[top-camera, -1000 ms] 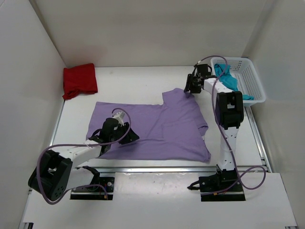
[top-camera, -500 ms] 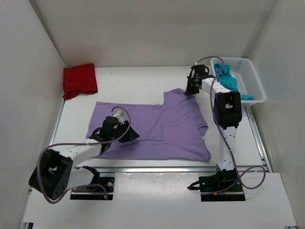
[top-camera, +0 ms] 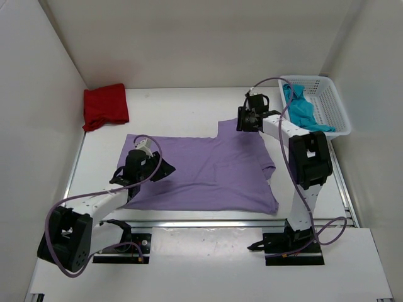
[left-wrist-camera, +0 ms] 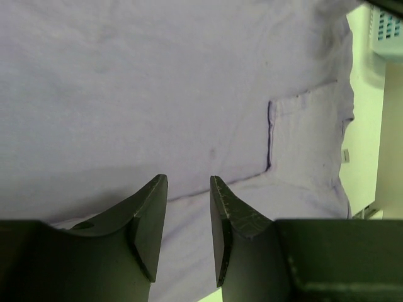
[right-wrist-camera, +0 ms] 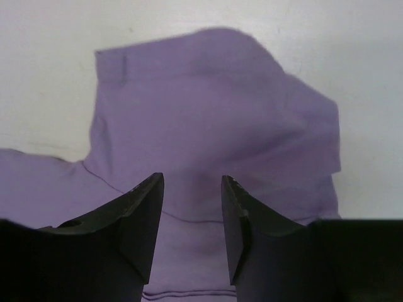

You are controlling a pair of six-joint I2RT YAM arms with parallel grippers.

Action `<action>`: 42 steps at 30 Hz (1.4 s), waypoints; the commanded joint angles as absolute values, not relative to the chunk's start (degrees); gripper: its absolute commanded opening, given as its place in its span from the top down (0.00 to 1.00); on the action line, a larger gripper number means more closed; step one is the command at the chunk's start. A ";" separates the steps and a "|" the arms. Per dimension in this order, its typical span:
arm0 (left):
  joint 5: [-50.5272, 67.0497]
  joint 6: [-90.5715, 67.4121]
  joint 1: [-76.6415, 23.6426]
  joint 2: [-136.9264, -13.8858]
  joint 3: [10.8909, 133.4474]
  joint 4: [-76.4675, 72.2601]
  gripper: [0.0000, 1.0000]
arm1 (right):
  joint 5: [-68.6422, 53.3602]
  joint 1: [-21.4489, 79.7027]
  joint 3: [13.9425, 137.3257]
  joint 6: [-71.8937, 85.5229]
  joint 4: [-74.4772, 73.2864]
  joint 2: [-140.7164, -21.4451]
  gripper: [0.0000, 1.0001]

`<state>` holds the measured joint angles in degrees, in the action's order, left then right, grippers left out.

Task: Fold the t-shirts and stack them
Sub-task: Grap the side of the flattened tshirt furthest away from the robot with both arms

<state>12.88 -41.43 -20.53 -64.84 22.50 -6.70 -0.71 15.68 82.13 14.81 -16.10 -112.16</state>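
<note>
With the left gripper point(left-wrist-camera: 187, 189) and right gripper point(right-wrist-camera: 192, 185) both narrowly parted and empty, the limp, light lavender t-shirt point(top-camera: 208, 170) wants pinching at the sleeve point(right-wrist-camera: 214, 94) just ahead of the right fingers point(right-wrist-camera: 141, 220).

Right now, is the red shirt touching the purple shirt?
Apart. The top external view shows bare white table between the folded red shirt in the far left corner and the spread purple shirt.

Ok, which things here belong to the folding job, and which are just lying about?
Job: lavender t-shirt, spread flat in the middle; dark red t-shirt, folded at the far left corner; teal t-shirt, in the white lattice basket.
Lying about: the white lattice basket itself, far right.
</note>
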 commanded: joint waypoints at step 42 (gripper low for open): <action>12.92 -44.47 -17.49 -65.92 24.87 -11.87 0.56 | 4.76 15.76 71.45 15.64 -9.24 -101.43 0.70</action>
